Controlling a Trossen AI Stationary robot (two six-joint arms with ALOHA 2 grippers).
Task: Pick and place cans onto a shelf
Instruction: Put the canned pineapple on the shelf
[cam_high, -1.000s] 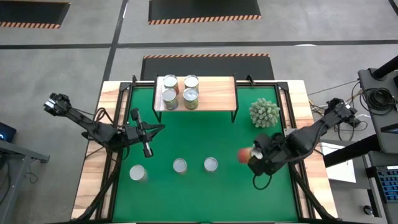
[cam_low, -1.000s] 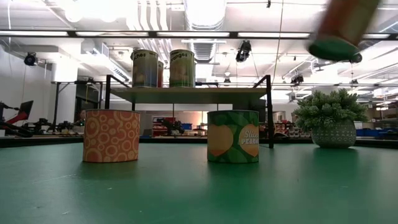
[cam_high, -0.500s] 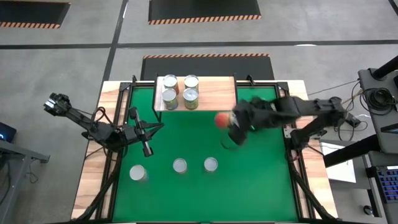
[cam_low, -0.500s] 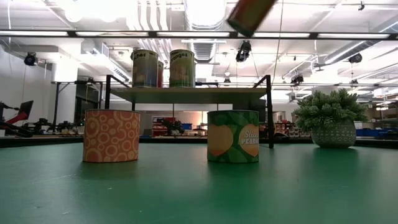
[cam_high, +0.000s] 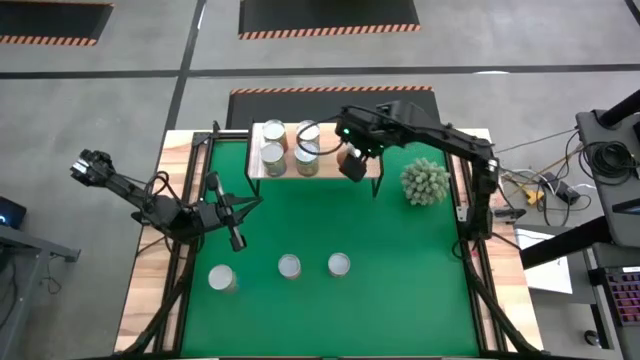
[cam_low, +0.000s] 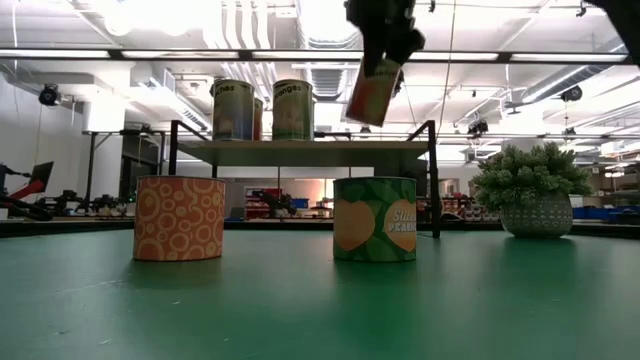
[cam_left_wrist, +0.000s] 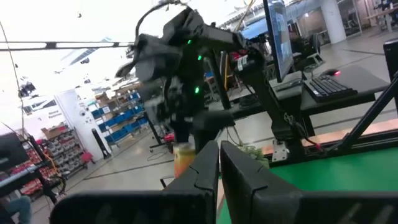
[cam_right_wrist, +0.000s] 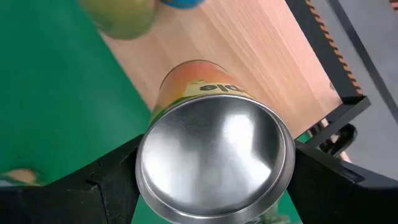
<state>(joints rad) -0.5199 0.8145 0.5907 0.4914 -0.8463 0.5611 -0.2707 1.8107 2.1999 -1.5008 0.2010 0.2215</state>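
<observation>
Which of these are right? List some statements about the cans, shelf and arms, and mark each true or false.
1. The right hand holds a can. True.
2. Four other cans stand on the shelf. True.
3. Only two cans stand on the green mat. False: three loose cans stand on the green mat.
4. The plant stands on the shelf. False: the plant stands on the mat, beside the shelf.
5. The left hand holds a can. False: the left hand holds no can, above the mat's left side.

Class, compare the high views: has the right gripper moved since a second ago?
Yes. The right gripper, shut on a can, went from beside the plant to the shelf.
</observation>
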